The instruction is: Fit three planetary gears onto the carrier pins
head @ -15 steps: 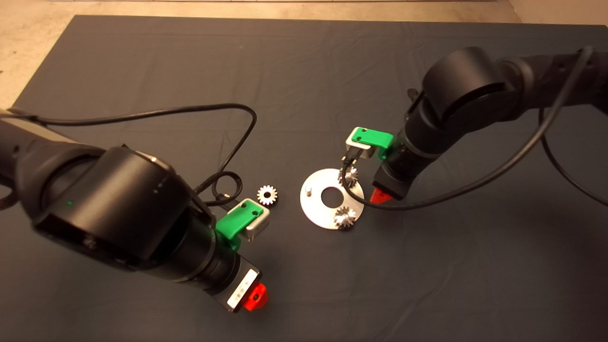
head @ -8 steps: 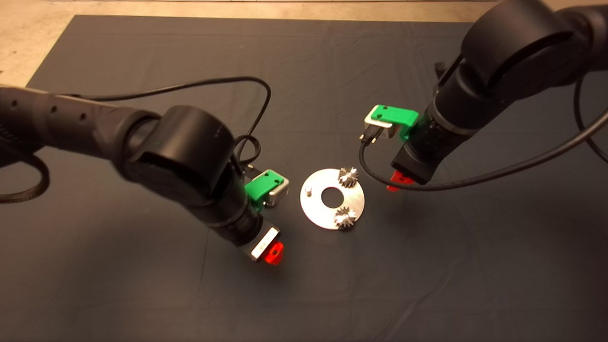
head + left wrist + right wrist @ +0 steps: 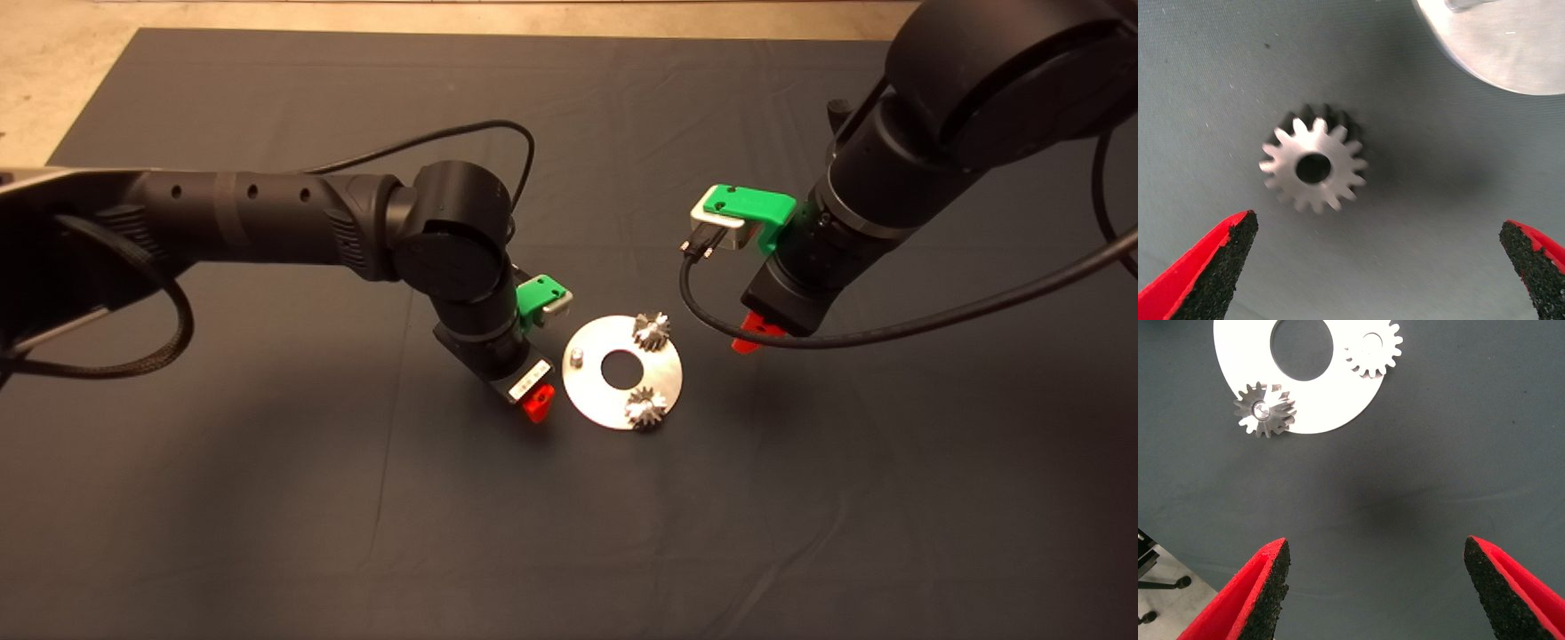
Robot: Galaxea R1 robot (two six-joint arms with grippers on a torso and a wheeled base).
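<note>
You saw the disc (image 3: 594,397) on the dark mat (image 3: 267,498) with two planetary gears (image 3: 652,330) seated on pins and one carrier pin (image 3: 576,356) bare. The left gripper (image 3: 537,404) stood just beside the disc's left rim. The right gripper (image 3: 752,334) hung near its upper right.

Left gripper (image 3: 536,402) hangs just beside the disc (image 3: 594,391), on the bare pin's side, fingers (image 3: 1208,280) spread wide. Right gripper (image 3: 754,334) is raised near the disc's opposite edge, fingers (image 3: 1251,600) likewise apart.
</note>
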